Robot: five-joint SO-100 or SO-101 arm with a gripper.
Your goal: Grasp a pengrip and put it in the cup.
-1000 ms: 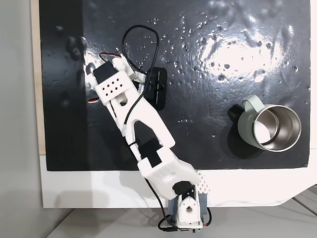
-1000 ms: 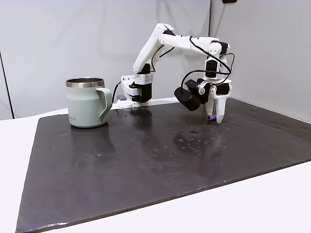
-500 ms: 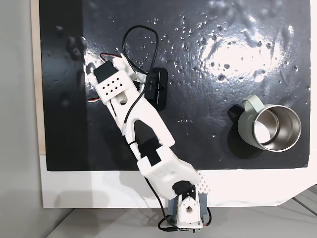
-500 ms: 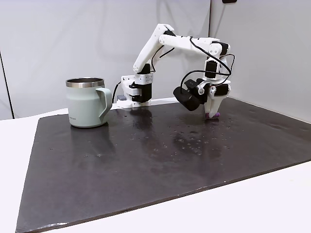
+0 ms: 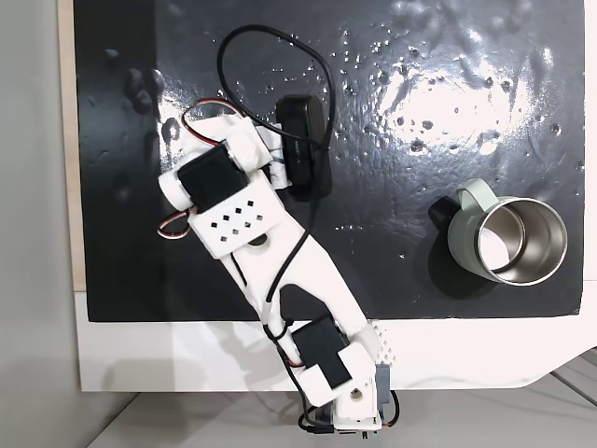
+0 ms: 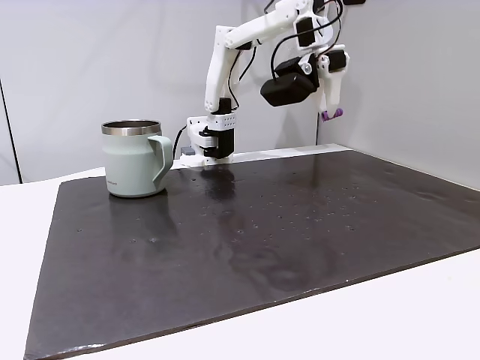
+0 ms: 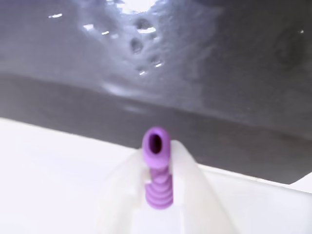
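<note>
Lab bench: black mat (image 6: 225, 240), bare grey walls (image 6: 97, 60).

The pengrip (image 7: 157, 168) is purple with ribbed rings, pinched between the white fingers (image 7: 195, 185) of the gripper (image 6: 331, 112). The arm (image 5: 266, 252) is white with black motor blocks and black cable. The cup (image 6: 136, 158) is pale sage green with a shiny steel rim and silver inside. Under the cup, the mat (image 6: 225, 247) is glossy black, dotted with bright glints; the table (image 5: 187, 359) is white.
</note>
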